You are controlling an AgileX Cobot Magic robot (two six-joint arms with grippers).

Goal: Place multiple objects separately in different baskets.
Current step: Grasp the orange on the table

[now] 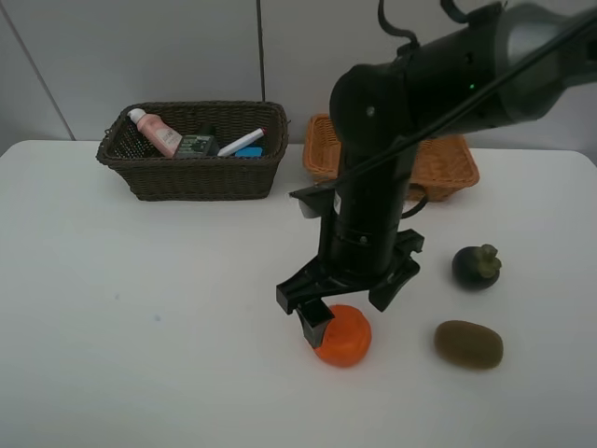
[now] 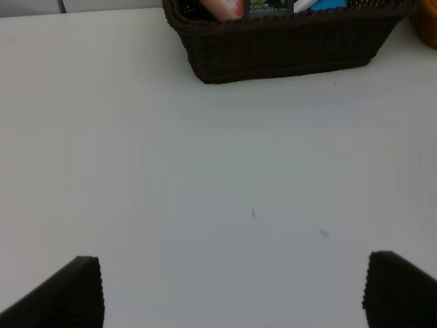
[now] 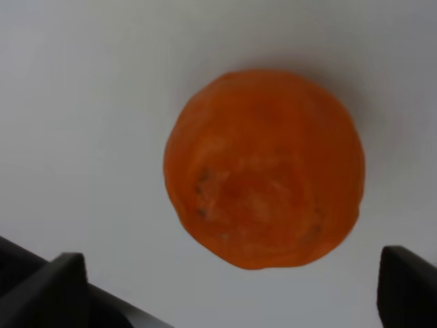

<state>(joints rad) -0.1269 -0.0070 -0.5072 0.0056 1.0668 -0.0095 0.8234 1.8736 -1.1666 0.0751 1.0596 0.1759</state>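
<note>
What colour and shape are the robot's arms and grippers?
The right arm is glossy black and cylindrical, grey higher up, with a green light and black cables. The right gripper and left gripper have black blocky fingers.

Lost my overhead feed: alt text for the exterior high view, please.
Right gripper open, low over the orange on the white table; mangosteen and kiwi lie further right in view. Behind, the dark basket holds a pink bottle and marker; the arm partly hides the tan basket.
</note>
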